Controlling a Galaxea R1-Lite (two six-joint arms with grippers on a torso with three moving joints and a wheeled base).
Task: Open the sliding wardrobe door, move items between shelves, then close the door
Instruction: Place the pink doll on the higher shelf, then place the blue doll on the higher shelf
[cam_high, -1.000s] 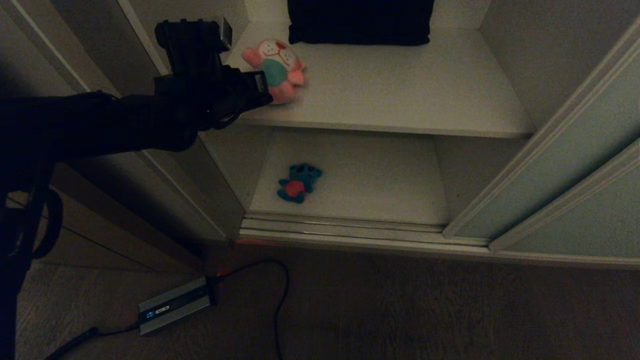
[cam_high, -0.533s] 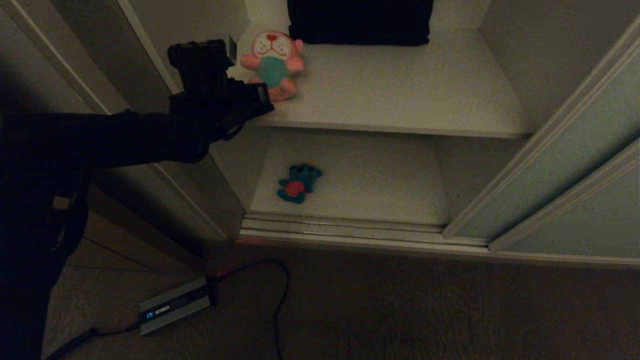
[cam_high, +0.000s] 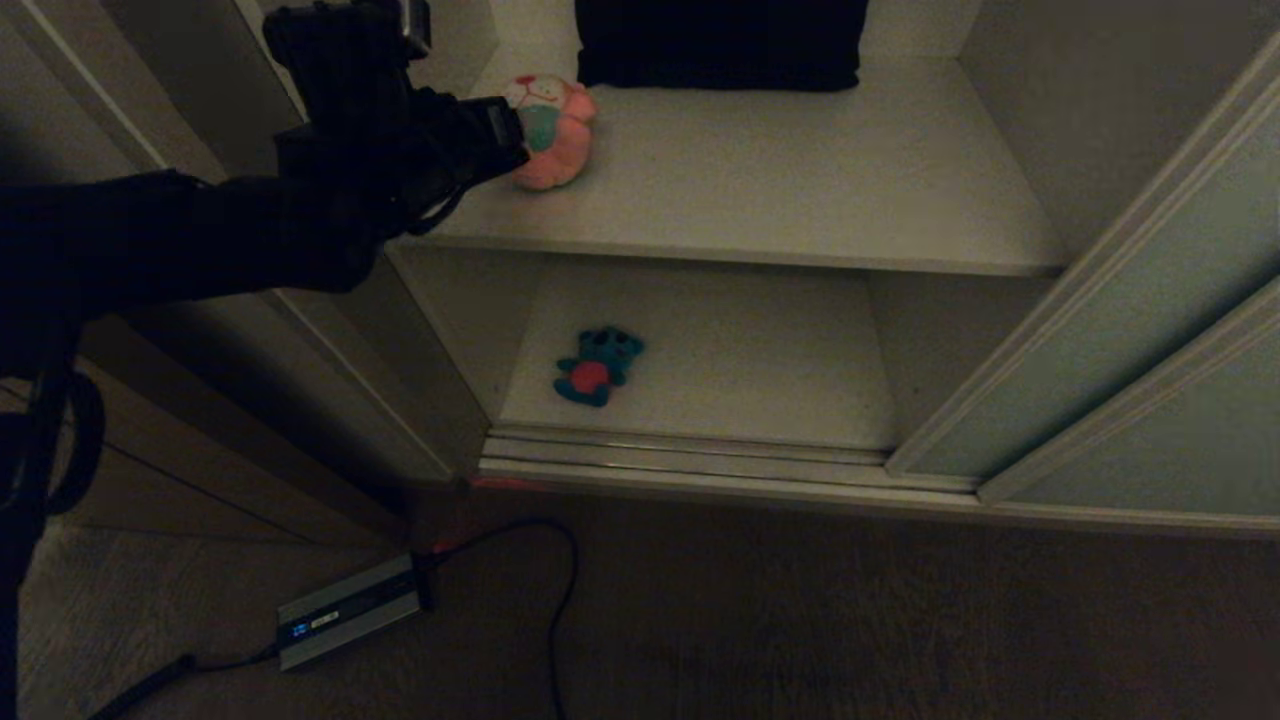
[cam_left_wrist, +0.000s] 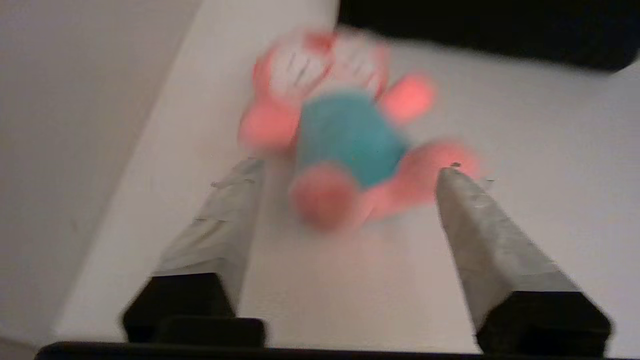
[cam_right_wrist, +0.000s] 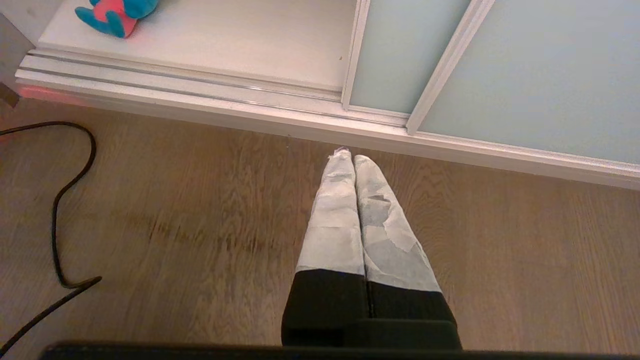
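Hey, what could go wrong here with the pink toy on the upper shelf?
The left gripper is open, its fingers either side of the pink toy's legs. Any sideways move might nudge the toy. It lies near the upper shelf's left wall, so a regrasp there could be cramped.

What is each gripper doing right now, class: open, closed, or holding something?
Left gripper: open, fingers either side of the pink plush toy on the upper shelf, not gripping it.
Right gripper: closed, empty, above the floor.
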